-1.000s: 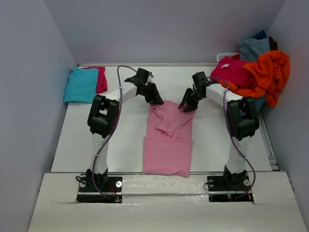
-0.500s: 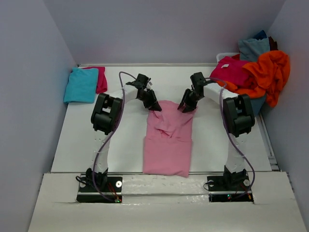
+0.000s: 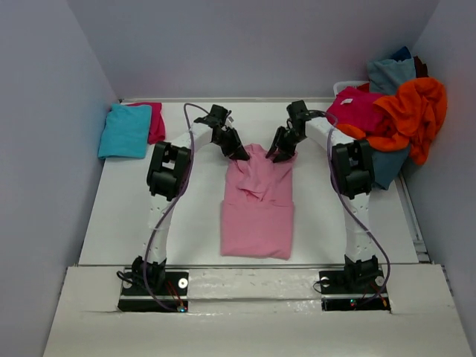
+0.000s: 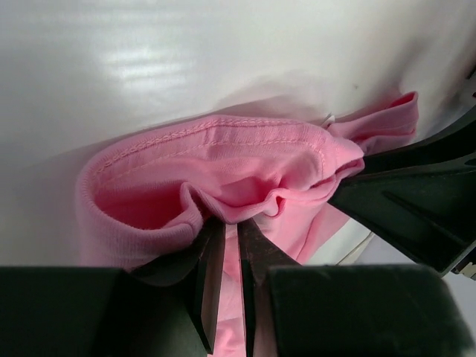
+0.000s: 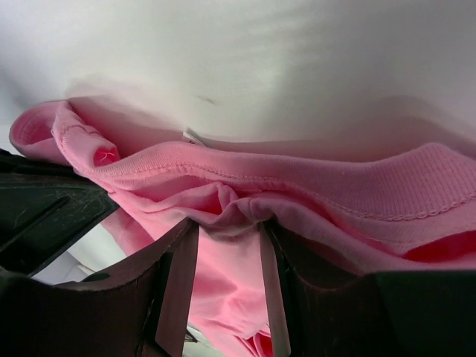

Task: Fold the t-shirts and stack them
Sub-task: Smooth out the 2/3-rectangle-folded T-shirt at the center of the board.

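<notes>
A light pink t-shirt (image 3: 256, 216) lies lengthwise in the middle of the table, its far edge lifted and bunched. My left gripper (image 3: 242, 154) is shut on the left part of that edge; in the left wrist view its narrow jaws (image 4: 230, 223) pinch a fold of the pink hem (image 4: 223, 149). My right gripper (image 3: 280, 155) is shut on the right part; in the right wrist view a pleat of pink cloth (image 5: 312, 201) is caught between its fingertips (image 5: 227, 223). A folded turquoise t-shirt (image 3: 125, 131) lies on a magenta one (image 3: 156, 123) at the far left.
At the far right a heap of t-shirts, orange (image 3: 413, 111), magenta (image 3: 361, 111) and grey-blue (image 3: 390, 74), overflows a white bin (image 3: 348, 85). Grey walls close in the table (image 3: 111, 216) on the left, back and right.
Both grippers have moved toward the back wall with the pink shirt's far edge held. The shirt's near edge has slid a little away from the table's front.
</notes>
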Robot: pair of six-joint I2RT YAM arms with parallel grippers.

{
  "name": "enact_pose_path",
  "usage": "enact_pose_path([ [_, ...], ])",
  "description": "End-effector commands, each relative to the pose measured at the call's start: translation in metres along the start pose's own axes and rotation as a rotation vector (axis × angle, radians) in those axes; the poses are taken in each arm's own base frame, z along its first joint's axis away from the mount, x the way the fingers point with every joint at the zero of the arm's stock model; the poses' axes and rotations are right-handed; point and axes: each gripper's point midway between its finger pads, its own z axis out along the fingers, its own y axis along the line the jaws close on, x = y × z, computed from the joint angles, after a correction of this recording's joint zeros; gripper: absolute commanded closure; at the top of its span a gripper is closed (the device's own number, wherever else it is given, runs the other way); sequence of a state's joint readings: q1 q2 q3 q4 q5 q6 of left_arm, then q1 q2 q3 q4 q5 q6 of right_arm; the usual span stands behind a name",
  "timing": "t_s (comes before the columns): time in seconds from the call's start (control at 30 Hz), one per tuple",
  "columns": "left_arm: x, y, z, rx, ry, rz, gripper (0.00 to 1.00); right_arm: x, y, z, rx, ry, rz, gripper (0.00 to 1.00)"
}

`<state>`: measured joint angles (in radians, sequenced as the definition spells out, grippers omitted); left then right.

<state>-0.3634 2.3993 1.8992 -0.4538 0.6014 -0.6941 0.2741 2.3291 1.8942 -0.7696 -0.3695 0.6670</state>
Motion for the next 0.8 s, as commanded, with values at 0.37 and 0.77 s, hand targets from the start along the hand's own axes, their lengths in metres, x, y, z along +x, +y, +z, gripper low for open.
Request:
enact_pose_path([
  [0.37,-0.047,0.028,-0.022,-0.08,-0.129,-0.068,0.73,-0.041,-0.02,0.028,0.127,-0.051,-0.097,0.54],
  [0.77,-0.06,-0.012,-0.074,-0.024,-0.238,0.032,0.66,-0.041,-0.015,0.012,0.084,-0.09,-0.103,0.54],
])
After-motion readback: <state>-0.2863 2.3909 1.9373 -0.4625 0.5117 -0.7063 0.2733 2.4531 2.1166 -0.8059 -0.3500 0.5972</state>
